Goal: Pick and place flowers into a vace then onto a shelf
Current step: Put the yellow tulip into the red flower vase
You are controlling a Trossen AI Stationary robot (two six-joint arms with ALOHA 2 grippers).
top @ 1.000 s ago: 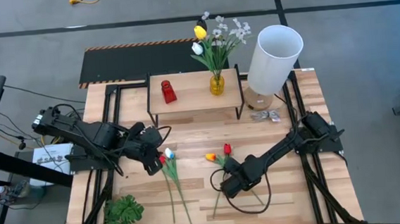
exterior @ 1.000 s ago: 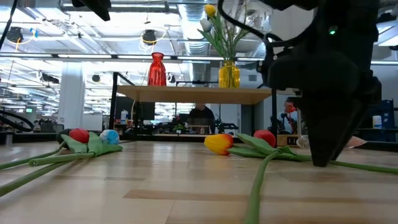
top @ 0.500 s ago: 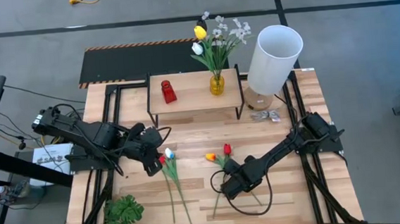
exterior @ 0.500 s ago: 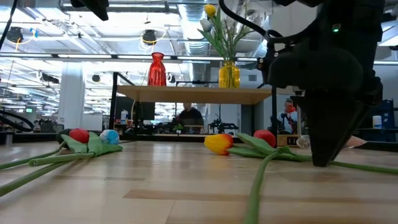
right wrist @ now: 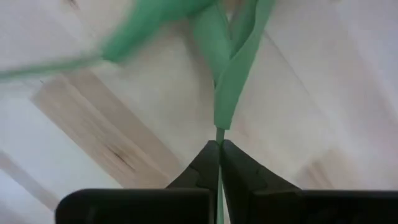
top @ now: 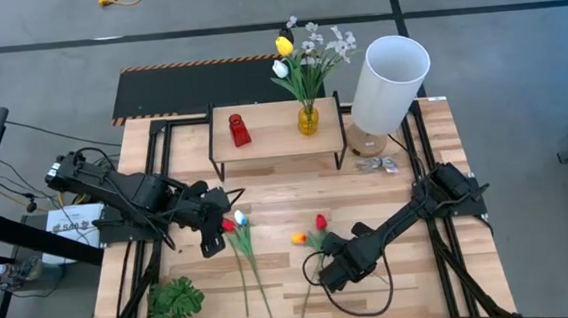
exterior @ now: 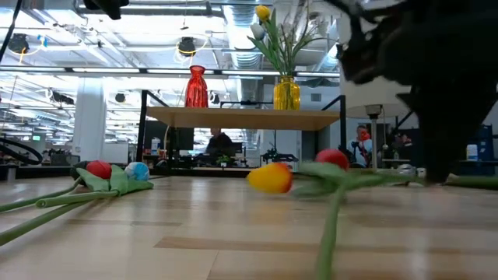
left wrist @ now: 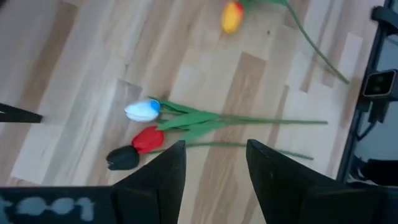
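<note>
Pinching a green tulip stem (right wrist: 219,140) between its closed fingers, the right pincer (top: 338,269) is being held low over the table (top: 408,210), in front of the shelf (top: 274,130) and toward that shelf's right end. The stem belongs to the pair of tulips lying there, a red head (top: 320,221) and a yellow-orange head (top: 299,238), both pointing toward the shelf (in the low view the two heads are seen just above the wood, slightly blurred). A second group of flowers (top: 242,244) is lying in front of the shelf's left end, with red, pale blue-white and dark heads close together and long stems trailing away from the shelf. The left pincer (top: 213,227) is being held just beside those heads, on the side away from the right arm, its fingers (left wrist: 163,177) standing apart and gripping nothing. On the shelf itself, a yellow vase (top: 307,119) with a bouquet of yellow and white blooms is standing near the right end, and a red vase (top: 239,130) is standing near the left end. A leafy green sprig (top: 176,305) is lying well in front of the shelf, at the table's near left corner.
</note>
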